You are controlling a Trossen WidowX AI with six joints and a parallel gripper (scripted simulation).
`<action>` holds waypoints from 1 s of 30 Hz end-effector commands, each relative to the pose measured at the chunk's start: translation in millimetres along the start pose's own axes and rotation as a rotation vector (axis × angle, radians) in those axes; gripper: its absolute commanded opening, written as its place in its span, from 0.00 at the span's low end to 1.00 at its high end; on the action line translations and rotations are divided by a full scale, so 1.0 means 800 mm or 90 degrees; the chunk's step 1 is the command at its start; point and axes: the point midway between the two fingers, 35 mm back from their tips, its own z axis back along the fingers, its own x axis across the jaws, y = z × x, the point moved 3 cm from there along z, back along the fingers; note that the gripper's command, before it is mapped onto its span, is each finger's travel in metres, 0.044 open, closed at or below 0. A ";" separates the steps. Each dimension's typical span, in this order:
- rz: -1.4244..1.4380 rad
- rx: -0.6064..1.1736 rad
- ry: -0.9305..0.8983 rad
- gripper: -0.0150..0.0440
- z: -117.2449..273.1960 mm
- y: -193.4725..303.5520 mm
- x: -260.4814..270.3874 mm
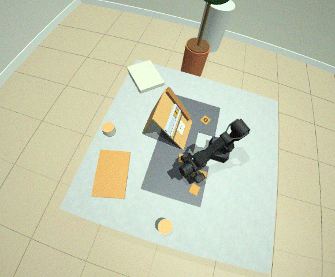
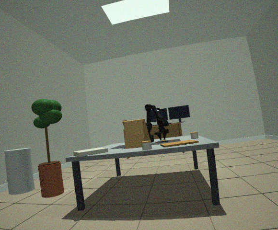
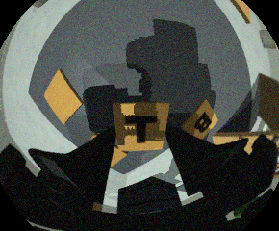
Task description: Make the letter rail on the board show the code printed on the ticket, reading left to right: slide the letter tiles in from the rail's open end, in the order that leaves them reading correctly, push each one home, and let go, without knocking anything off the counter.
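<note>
My gripper (image 1: 192, 169) (image 2: 162, 139) (image 3: 141, 129) is shut on an orange tile marked T (image 3: 141, 140), low over the dark mat (image 1: 159, 169); whether the tile touches the mat I cannot tell. A tile marked B (image 1: 181, 157) (image 3: 200, 120) lies beside it. A tile with no visible letter (image 1: 194, 189) (image 3: 63, 98) lies on the other side, and another tile (image 3: 117, 156) is partly hidden by the gripper. A tile that looks like D (image 1: 205, 119) lies farther off. The slanted board (image 1: 160, 111) bears the letter rail (image 1: 171, 121), with orange pieces near its upper end. The ticket (image 1: 181, 127) is unreadable.
The arm's base (image 1: 219, 153) stands right of the mat. A white slab (image 1: 145, 75) lies behind the board. An orange panel (image 1: 111, 174) lies at the left. Two orange-topped cups (image 1: 108, 128) (image 1: 164, 226) stand at the left and near the front edge.
</note>
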 end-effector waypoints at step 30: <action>-0.007 -0.010 0.005 0.25 0.016 -0.002 -0.001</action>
